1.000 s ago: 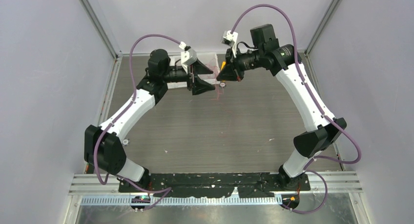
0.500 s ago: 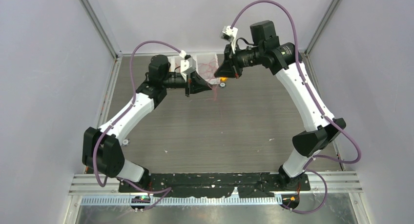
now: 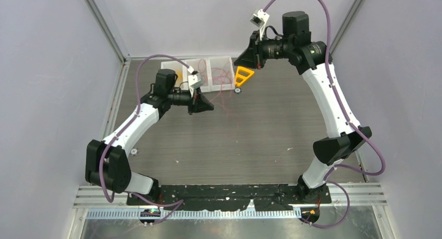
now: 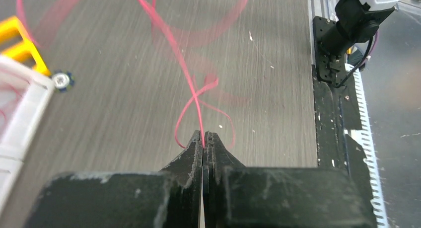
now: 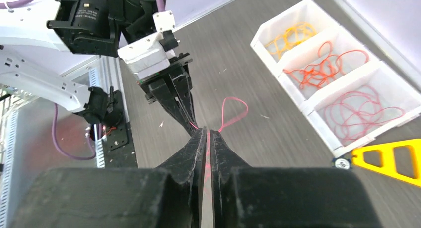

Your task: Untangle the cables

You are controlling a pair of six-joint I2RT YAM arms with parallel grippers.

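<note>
Left claw [image 4: 203,138] clamped shut on a thin red cable [image 4: 198,111] lifted off the worktop [image 4: 268,64]; right claw [image 5: 207,134] is slightly open around what we take to be the same strand. We would part the claws slowly and keep tension light, letting loops slip free.

Grey wood-grain tabletop [image 3: 234,140] enclosed by pale lilac walls [image 3: 47,93].

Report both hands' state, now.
Left hand: closed, pinching a red cable.
Right hand: slightly open, also on a red cable.
</note>
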